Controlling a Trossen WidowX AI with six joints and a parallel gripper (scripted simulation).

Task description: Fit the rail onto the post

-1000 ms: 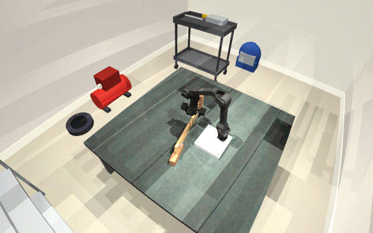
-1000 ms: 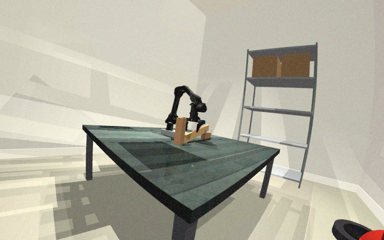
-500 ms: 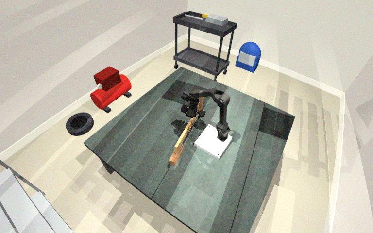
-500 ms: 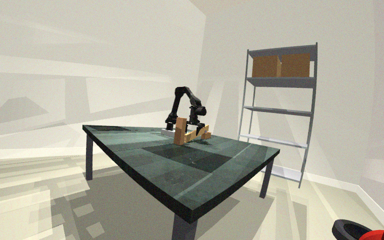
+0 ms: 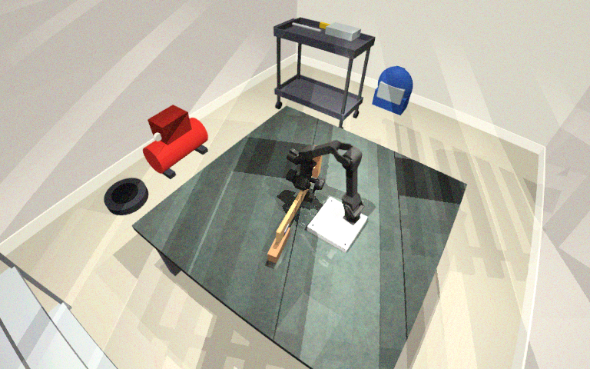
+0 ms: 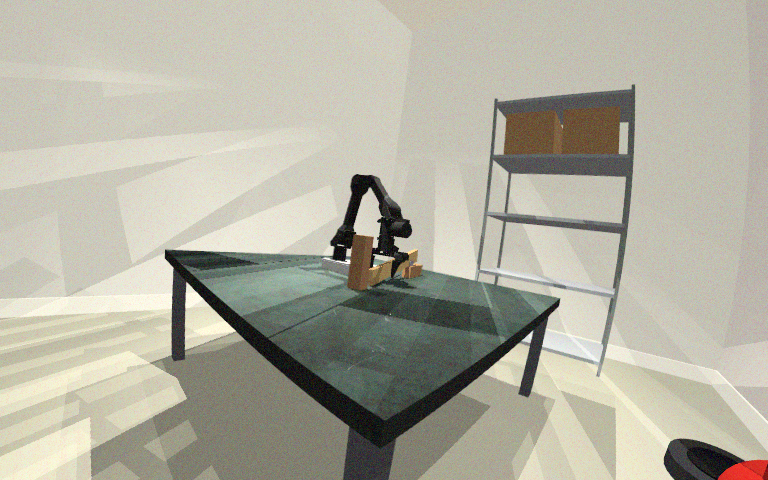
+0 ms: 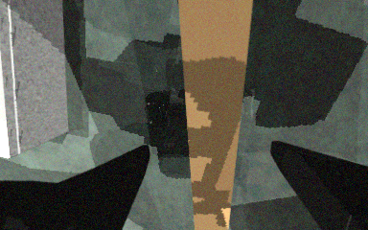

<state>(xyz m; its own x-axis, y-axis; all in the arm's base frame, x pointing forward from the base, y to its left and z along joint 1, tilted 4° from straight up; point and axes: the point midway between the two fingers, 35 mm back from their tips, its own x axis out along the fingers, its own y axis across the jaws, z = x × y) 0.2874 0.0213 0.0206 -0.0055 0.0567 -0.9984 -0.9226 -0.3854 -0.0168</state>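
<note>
Hanging spread wide and empty over the rail [image 7: 215,96], the gripper [image 7: 211,192] straddles a stiff, probably light wooden bar that slopes from the post [image 6: 360,261] toward the far block, best gripped across its narrow sides near the post.

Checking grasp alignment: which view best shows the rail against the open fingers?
Wrist view: the rail runs centred between both dark fingers, untouched. Top view shows its full length but the gripper hides its far part; exterior view shows it small, behind the post.

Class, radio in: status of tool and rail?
Tool open, empty, straddling rail. Rail not yet on post. Nothing blocking.
</note>
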